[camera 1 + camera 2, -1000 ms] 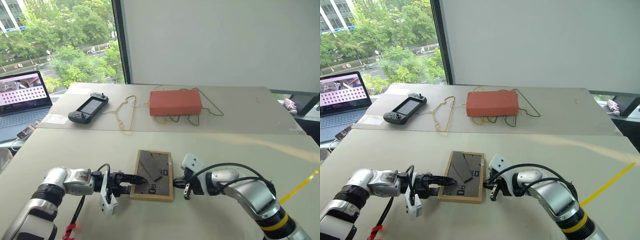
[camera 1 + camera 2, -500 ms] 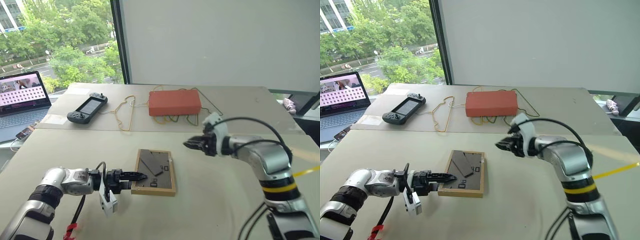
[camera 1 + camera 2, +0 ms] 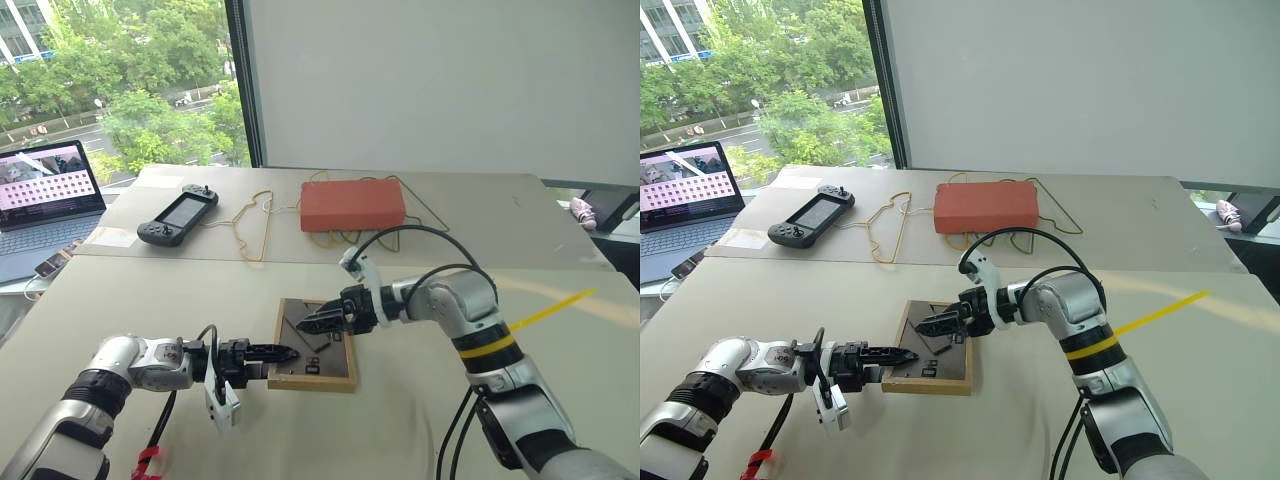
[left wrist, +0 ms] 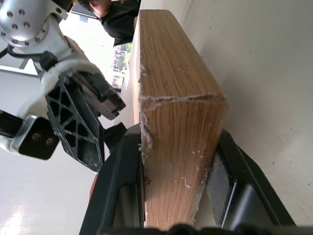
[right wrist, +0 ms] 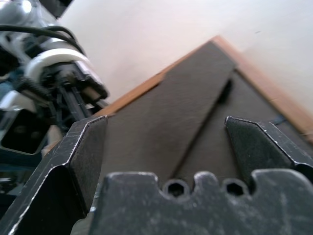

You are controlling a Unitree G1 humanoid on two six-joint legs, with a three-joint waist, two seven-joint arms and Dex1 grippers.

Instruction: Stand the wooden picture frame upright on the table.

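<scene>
Frame: wooden picture frame lies face down on the table, dark back and fold-out stand facing up; task not yet achieved.

Left eye view, left gripper: left gripper is at the frame's left edge, clamped on the wood border, unchanged from a second ago.

Left eye view, right gripper: right gripper hovers just above the frame's back, fingers spread wide, holding nothing. A second ago it sat low at the frame's right edge with fingers closed; since then it has lifted, swung away and returned over the back panel.

Left eye view, surroundings: red box and handheld console sit on the far table, well apart from the frame; laptop at far left.

Right eye view: same arrangement; frame flat, right gripper over its upper half.

Left wrist view: both pads bear on the frame's wooden edge, partly closed on it; grip appears firm.

Right wrist view: open fingers straddle the stand without touching it.

Meaning for task: judged step is unfolding the stand while the left gripper steadies the frame; tilting upright follows.
</scene>
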